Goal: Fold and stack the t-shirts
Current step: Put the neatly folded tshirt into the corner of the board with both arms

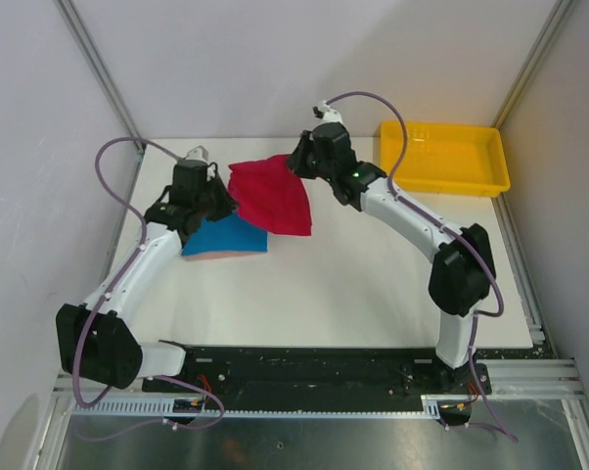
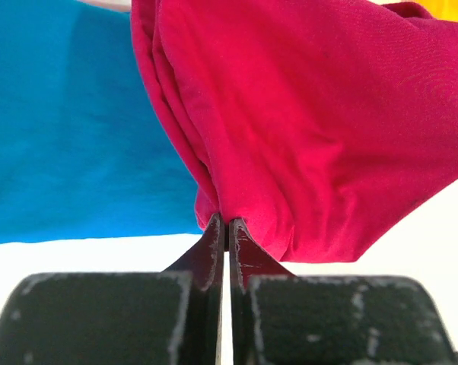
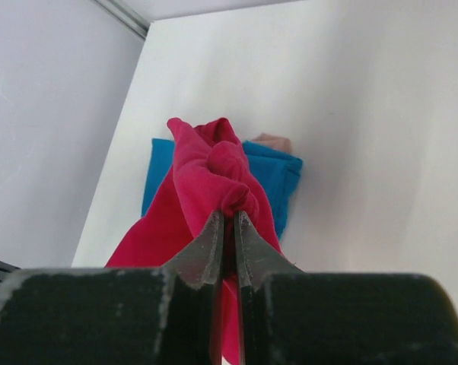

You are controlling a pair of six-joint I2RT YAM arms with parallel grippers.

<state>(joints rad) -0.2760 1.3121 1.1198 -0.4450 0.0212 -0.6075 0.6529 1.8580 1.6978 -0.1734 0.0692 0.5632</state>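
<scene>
A crimson red t-shirt [image 1: 272,194] hangs in the air over the back of the table, stretched between both grippers. My left gripper [image 1: 228,201] is shut on its left edge, the cloth bunched at the fingertips [image 2: 214,228]. At the shirt's upper right corner my right gripper [image 1: 296,162] is shut on a twisted fold [image 3: 227,199]. Below the red shirt a bright blue t-shirt [image 1: 226,238] lies flat on the table as a folded rectangle. It shows behind the red cloth in both wrist views, blue t-shirt [image 2: 69,122] and blue t-shirt [image 3: 271,171].
A yellow plastic tray [image 1: 441,157] stands at the back right of the white table [image 1: 353,294]. Grey walls and metal frame rails close in the sides and back. A purple cable [image 1: 113,162] loops off each arm.
</scene>
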